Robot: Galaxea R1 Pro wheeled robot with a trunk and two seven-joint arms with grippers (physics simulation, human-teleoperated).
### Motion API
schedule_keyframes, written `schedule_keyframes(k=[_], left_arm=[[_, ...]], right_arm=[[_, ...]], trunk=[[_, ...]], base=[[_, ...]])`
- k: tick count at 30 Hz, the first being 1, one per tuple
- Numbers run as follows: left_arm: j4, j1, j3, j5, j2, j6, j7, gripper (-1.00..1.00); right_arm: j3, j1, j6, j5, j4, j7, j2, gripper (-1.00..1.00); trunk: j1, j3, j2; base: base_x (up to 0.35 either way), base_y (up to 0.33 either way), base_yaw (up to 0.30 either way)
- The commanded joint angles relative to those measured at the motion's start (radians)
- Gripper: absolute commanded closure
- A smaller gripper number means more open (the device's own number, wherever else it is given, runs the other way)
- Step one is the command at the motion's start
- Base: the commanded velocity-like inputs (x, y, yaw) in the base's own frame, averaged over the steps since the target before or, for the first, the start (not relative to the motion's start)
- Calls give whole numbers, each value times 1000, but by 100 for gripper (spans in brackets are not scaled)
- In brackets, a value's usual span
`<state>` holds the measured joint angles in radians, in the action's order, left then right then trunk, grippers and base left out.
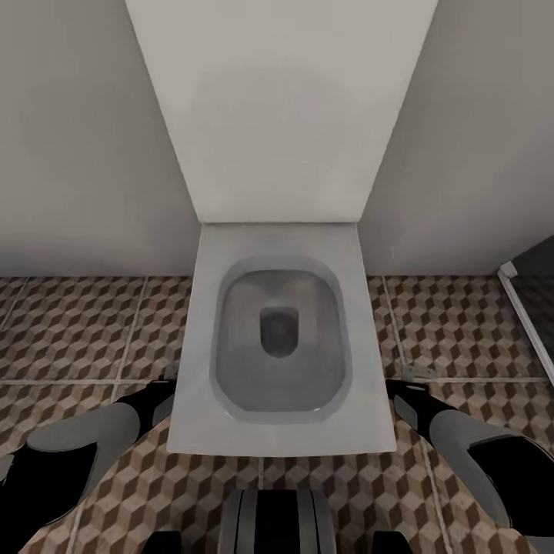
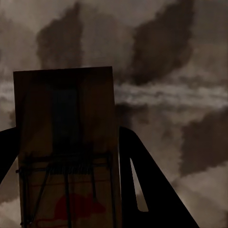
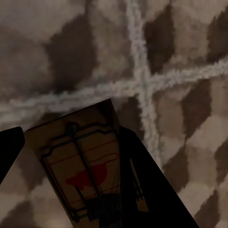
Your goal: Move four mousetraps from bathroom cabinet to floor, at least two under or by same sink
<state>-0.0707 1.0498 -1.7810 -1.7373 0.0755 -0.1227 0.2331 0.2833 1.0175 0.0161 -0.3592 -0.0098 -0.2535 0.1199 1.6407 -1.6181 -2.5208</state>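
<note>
Both grippers clamp a mousetrap each: left gripper on mousetrap, right gripper on second trap, long axes along fingers, above bathroom floor flanking the toilet

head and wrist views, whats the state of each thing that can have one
square white toilet: lid up against the wall, bowl open
left gripper: shut on a flat brown mousetrap, above the floor
right gripper: shut on a second brown mousetrap, above the cube-patterned floor tiles
both traps: wire bars flat on the boards, red mouse print showing
</note>
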Motion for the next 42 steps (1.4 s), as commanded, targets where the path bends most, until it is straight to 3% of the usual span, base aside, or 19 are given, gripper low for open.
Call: schedule_keyframes(k=[1, 7, 15, 26, 42], left_arm=[[-5, 1, -6, -1, 1, -3, 8, 100], [-4, 1, -6, 1, 0, 3, 9, 100], [-4, 2, -3, 1, -13, 65, 9, 100], [13, 7, -5, 1, -8, 60, 9, 100], [18, 7, -5, 1, -10, 63, 9, 100]], right_arm=[[8, 1, 3, -9, -2, -3, 1, 100], [8, 4, 8, -9, -2, -17, 3, 100], [7, 10, 12, -9, -2, -25, 2, 100], [4, 22, 43, -10, -3, -25, -1, 100], [3, 21, 12, -11, -38, -21, 1, 100]], trunk=[[0, -1, 0], [0, -1, 0], [0, -1, 0], [0, -1, 0], [0, -2, 0]], base=[[0, 0, 0], [0, 0, 0], [0, 0, 0], [0, 0, 0], [0, 0, 2]])
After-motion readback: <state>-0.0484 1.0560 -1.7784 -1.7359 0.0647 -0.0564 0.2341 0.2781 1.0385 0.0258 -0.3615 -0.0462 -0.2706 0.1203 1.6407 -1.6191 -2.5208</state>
